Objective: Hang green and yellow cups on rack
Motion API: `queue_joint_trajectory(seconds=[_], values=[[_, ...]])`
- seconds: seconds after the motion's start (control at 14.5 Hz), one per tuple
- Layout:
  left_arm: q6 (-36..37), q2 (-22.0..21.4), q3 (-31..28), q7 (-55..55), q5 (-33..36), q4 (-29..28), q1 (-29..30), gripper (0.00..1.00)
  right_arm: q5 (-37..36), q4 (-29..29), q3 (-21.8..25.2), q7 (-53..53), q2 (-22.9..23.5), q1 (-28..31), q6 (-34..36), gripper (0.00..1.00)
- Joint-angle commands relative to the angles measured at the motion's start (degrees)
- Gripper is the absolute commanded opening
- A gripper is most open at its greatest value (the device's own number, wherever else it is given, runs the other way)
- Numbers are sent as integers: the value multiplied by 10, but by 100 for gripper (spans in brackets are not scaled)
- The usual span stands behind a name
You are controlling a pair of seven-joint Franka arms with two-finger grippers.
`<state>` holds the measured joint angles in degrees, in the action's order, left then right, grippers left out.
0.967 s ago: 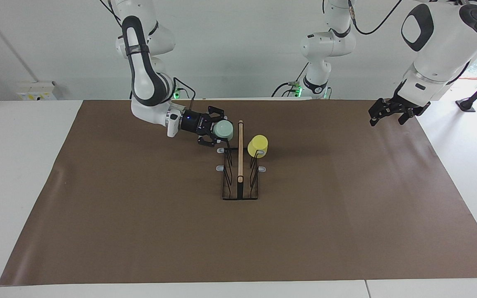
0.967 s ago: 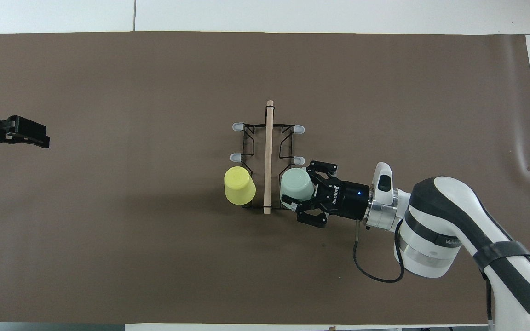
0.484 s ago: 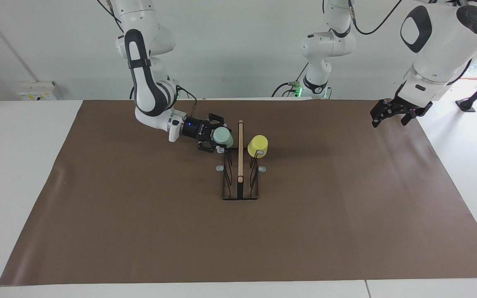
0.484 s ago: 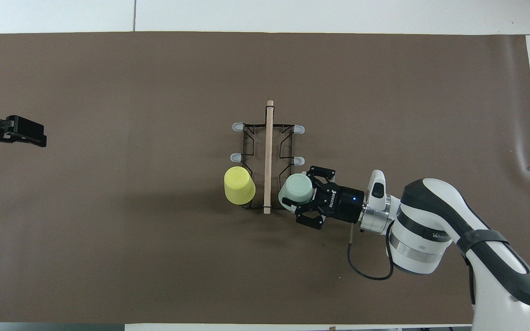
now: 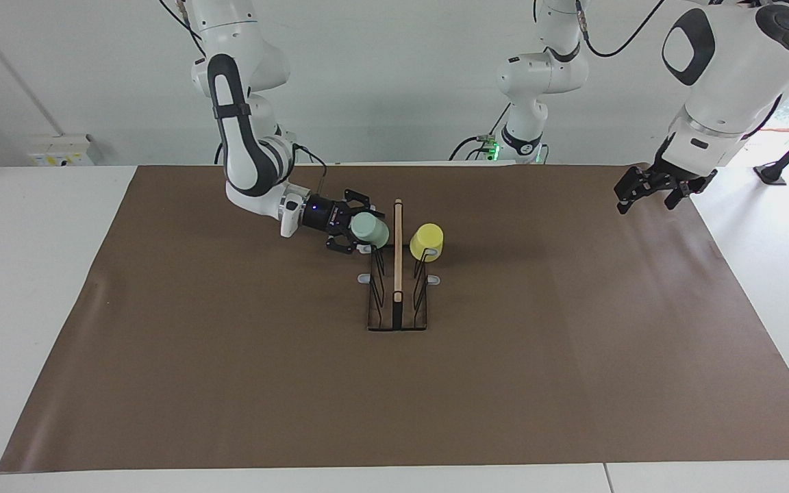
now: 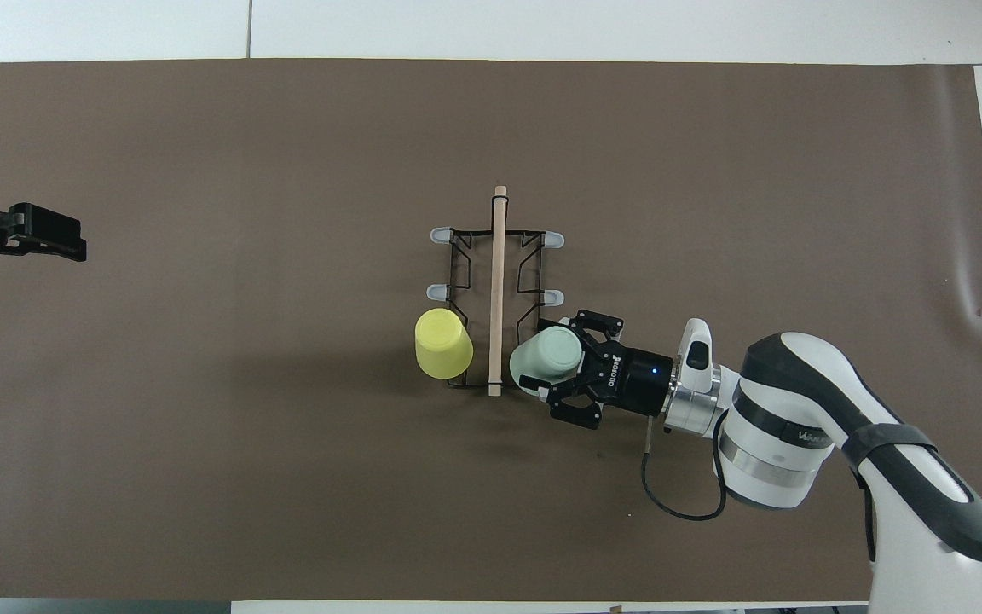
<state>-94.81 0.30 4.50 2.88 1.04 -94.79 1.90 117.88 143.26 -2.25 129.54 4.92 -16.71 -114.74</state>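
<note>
Pale mint-green tapered plastic cup [image 5: 370, 229] sits over the peg nearest the robots on the right arm's side of the small black wire rack with the light wooden centre bar [image 5: 397, 274]; right claw [image 5: 360, 231] is around it, whether clamped or already slack I cannot tell. Bright yellow tapered plastic cup [image 5: 427, 241] hangs on the matching peg on the left arm's side. Left claw [image 5: 651, 188] waits with fingers apart over the brown mat's edge [image 5: 723, 246]. Risk: if the green cup is only part-seated (peg hidden inside it), letting go could tip it off onto the worktop; a fingertip catching its wall on retreat could drag cup or light rack.
</note>
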Motion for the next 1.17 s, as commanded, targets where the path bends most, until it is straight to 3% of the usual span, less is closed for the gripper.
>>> queue_joint_trajectory(seconds=[0.0,0.28,0.62,0.9,1.11], values=[[-12,-12,0,8,-3,-15,-1,100,17,19,0,9,-13,6,29,100],[0,-14,-1,9,-3,-17,4,100,4,61,1,12,-28,43,78,100],[0,-14,-2,9,-3,-17,6,100,-92,54,1,4,-29,124,115,100],[0,-14,-2,9,-3,-17,6,100,-220,17,2,-76,-32,208,148,100],[0,-14,-2,9,-3,-17,6,100,-361,-62,2,-190,-32,260,157,100]])
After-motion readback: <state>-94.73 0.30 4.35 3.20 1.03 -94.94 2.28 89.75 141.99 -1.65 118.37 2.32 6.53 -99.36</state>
